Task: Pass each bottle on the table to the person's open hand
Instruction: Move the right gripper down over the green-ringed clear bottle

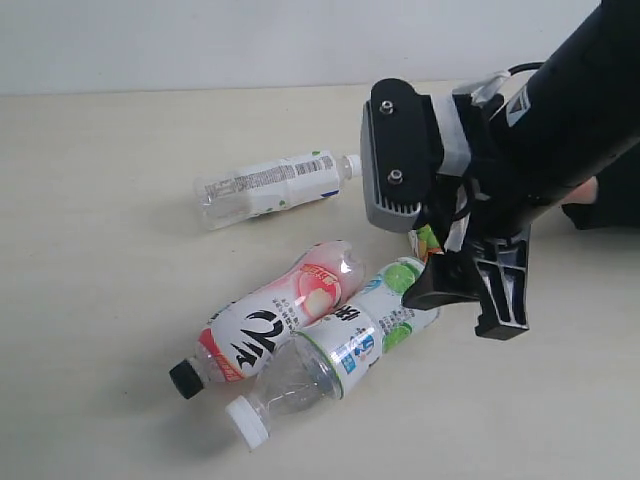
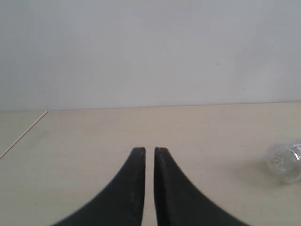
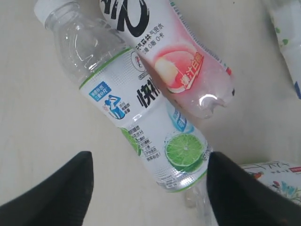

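Four bottles lie on the table (image 1: 100, 250). The white-label bottle (image 1: 265, 187) is farthest back. The pink peach bottle (image 1: 270, 320) with its black cap and the green lime bottle (image 1: 340, 345) lie side by side, touching. A corner of the fruit-picture bottle (image 1: 427, 240) shows under the right arm. My right gripper (image 1: 470, 298) is open and hovers over the lime bottle's base. In the right wrist view the gripper (image 3: 149, 157) straddles the base of the lime bottle (image 3: 136, 108), beside the peach bottle (image 3: 178, 61) and fruit-picture bottle (image 3: 273, 176). My left gripper (image 2: 149, 149) is shut and holds nothing.
A sliver of skin with a black sleeve (image 1: 592, 190) shows behind the right arm at the right edge; the hand itself is mostly hidden. A clear bottle end (image 2: 286, 162) lies off to one side in the left wrist view. A pale wall backs the table.
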You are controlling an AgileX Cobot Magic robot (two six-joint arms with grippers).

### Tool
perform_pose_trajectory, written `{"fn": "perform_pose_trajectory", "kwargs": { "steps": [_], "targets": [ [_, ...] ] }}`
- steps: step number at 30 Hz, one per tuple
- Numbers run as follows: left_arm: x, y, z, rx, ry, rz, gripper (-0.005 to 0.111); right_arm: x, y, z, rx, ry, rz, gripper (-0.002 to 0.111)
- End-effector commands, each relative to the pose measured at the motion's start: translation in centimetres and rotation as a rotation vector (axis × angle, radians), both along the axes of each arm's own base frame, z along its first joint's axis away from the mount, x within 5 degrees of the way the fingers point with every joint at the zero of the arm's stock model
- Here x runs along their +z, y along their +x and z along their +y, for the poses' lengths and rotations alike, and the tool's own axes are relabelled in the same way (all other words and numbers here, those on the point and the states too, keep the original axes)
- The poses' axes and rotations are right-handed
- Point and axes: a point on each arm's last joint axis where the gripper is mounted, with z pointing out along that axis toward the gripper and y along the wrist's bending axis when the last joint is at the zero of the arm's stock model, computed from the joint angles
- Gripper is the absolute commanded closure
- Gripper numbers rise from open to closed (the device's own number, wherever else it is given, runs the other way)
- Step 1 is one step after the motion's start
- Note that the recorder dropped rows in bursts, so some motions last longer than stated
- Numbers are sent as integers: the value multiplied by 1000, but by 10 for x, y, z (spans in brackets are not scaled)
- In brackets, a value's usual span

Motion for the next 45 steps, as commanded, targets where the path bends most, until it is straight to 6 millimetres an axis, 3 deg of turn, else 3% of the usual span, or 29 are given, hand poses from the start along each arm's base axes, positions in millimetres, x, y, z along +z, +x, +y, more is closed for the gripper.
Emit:
{"fn": "perform_pose_trajectory", "kwargs": {
  "steps": [1, 5, 11, 21, 27, 45],
  "targets": [
    [0, 0, 0, 1, 0, -11, 97, -3, 5, 4, 66, -7, -34, 42],
    [0, 0, 0, 1, 0, -11, 97, -6, 6, 10, 169, -30, -100, 42],
    [0, 0, 0, 1, 0, -11, 97, -15, -5, 37, 387, -140, -246, 42],
    [0, 0, 0, 1, 0, -11, 97, -46, -23, 66, 549, -253, -236, 39],
    [0, 0, 0, 1, 0, -11, 97, -65, -18, 73, 517, -282, -215, 39],
    [0, 0, 0, 1, 0, -11, 97, -92, -13, 80, 528, -309, -174, 42]
  ]
}}
